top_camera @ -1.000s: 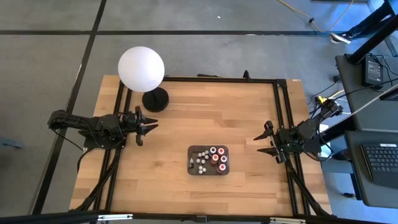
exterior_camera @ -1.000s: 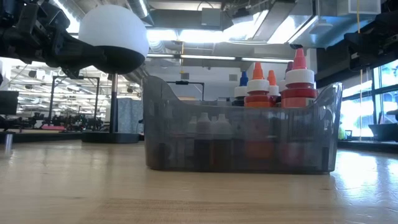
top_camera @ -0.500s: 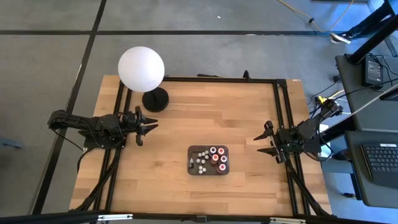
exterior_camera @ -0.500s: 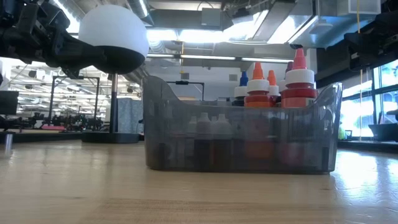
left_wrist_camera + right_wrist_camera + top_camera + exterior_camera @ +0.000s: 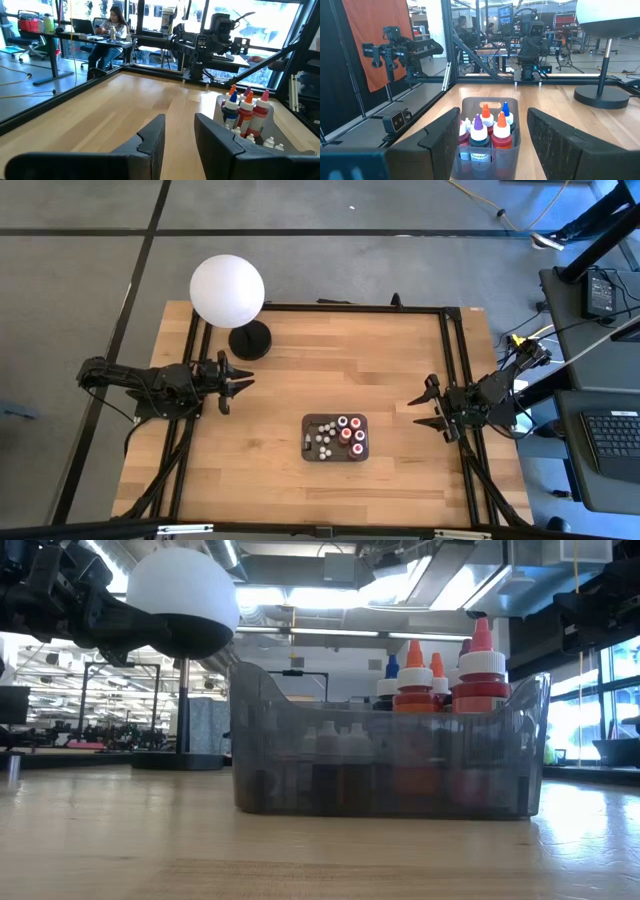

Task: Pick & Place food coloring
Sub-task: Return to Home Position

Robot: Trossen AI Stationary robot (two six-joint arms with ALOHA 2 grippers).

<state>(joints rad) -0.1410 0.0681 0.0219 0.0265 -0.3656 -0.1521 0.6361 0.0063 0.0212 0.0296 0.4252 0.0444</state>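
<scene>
Several food coloring [image 5: 340, 435] bottles stand upright, packed together inside the dark grey tray [image 5: 250, 740] near the middle of the table [image 5: 330, 350]. Red, orange and blue tips rise above its rim, and shorter white-capped ones sit below it. Bare wood lies all around the tray. The left pincer [image 5: 236, 383] and right pincer [image 5: 425, 406] hang released and empty at opposite table edges, well apart from it. A white globe lamp [image 5: 227, 291] stands at one corner. The smoky wall blurs the lower bottles, so I cannot tell their count
</scene>
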